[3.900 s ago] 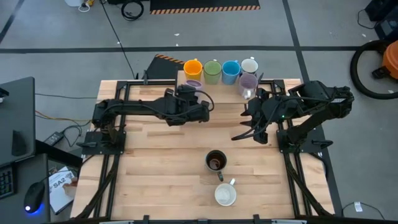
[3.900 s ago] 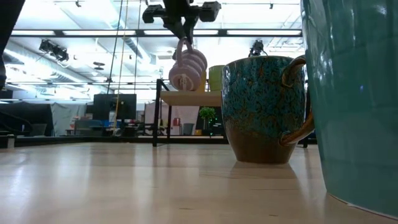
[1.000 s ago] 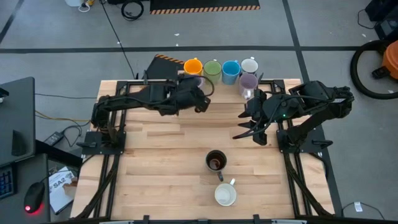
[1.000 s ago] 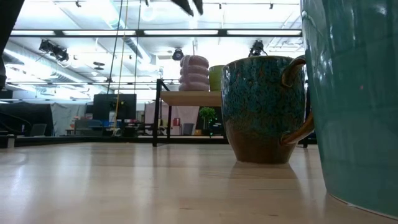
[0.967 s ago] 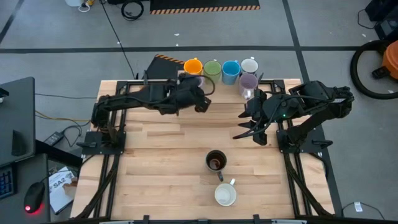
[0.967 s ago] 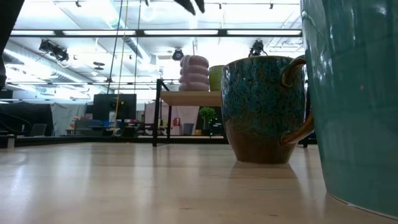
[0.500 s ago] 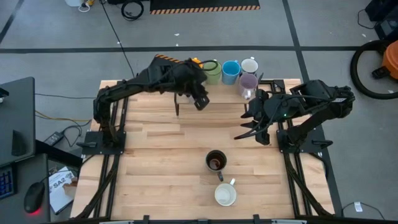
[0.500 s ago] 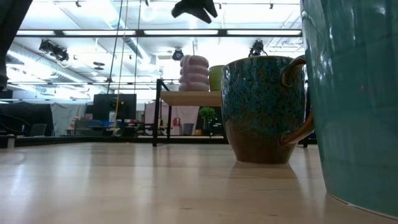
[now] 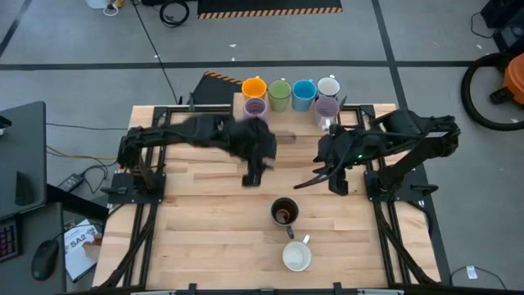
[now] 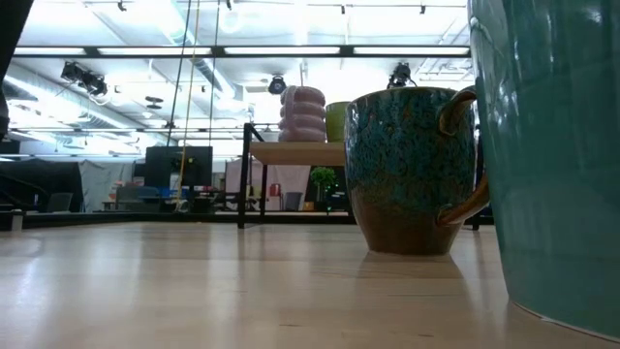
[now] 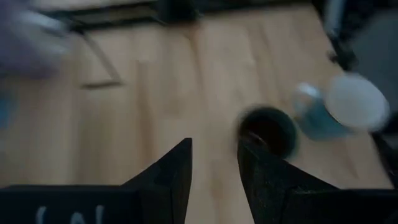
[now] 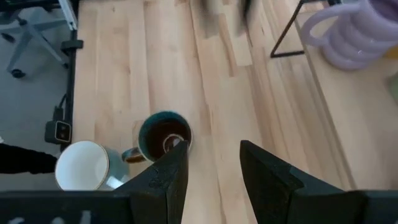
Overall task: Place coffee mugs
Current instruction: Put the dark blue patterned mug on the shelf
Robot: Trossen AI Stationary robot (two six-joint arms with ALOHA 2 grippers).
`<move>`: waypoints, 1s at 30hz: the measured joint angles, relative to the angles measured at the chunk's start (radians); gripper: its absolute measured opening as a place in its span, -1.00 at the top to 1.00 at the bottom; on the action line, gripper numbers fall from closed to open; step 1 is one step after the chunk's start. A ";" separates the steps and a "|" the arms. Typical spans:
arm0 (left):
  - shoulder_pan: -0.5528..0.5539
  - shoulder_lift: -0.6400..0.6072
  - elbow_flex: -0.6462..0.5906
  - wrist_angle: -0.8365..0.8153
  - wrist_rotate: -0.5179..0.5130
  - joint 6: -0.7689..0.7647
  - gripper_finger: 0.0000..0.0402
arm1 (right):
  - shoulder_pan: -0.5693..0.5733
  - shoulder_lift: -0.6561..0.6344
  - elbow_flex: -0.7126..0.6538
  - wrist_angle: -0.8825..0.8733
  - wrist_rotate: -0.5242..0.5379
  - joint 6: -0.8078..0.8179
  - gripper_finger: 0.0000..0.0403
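Observation:
Six mugs stand on a raised wooden shelf (image 10: 291,152) at the far edge: orange (image 9: 254,87), green (image 9: 280,93), blue (image 9: 304,93), white (image 9: 328,86), and two lilac (image 9: 255,107) (image 9: 327,107). The dark brown mug (image 9: 284,211) and a white-inside teal mug (image 9: 296,256) stand on the table toward its near edge. My left gripper (image 9: 250,178) is open over the table's middle, left of and beyond the dark mug (image 11: 267,129). My right gripper (image 9: 315,183) is open and empty, beyond and right of the dark mug (image 12: 163,137). No gripper shows in the low view.
The shelf stands on thin dark legs (image 12: 286,31) above the table's far part. Dark metal frames run along both table sides (image 9: 143,205) (image 9: 393,213). Bare wood lies left of the dark mug (image 9: 196,221). In the low view the teal mug's wall (image 10: 547,155) fills the right.
My left gripper has left the shelf by the orange and lilac mugs, risen, then swung toward the near edge and down over the table's middle, toward the dark mug. The lilac mug stays on the shelf. My right gripper has shifted slightly toward the near edge.

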 joint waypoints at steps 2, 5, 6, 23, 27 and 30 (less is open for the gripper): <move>-0.029 0.002 -0.050 -0.004 0.012 -0.005 0.33 | -0.001 0.023 0.000 -0.012 0.000 0.028 0.25; -0.064 0.000 -0.135 0.017 0.014 -0.024 0.33 | 0.003 0.062 0.000 -0.024 -0.003 0.089 0.25; -0.072 -0.001 -0.168 0.029 0.010 -0.025 0.33 | 0.006 0.077 0.000 -0.031 -0.006 0.108 0.25; -0.130 -0.330 -0.782 0.463 -0.043 -0.144 0.33 | 0.079 0.142 -0.001 -0.022 0.102 0.281 0.25; -0.126 -0.428 -0.884 0.520 -0.059 -0.176 0.33 | 0.077 0.161 -0.034 0.035 0.100 0.307 0.25; -0.125 -0.496 -0.945 0.534 -0.086 -0.197 0.33 | 0.076 0.173 -0.070 0.093 0.080 0.349 0.25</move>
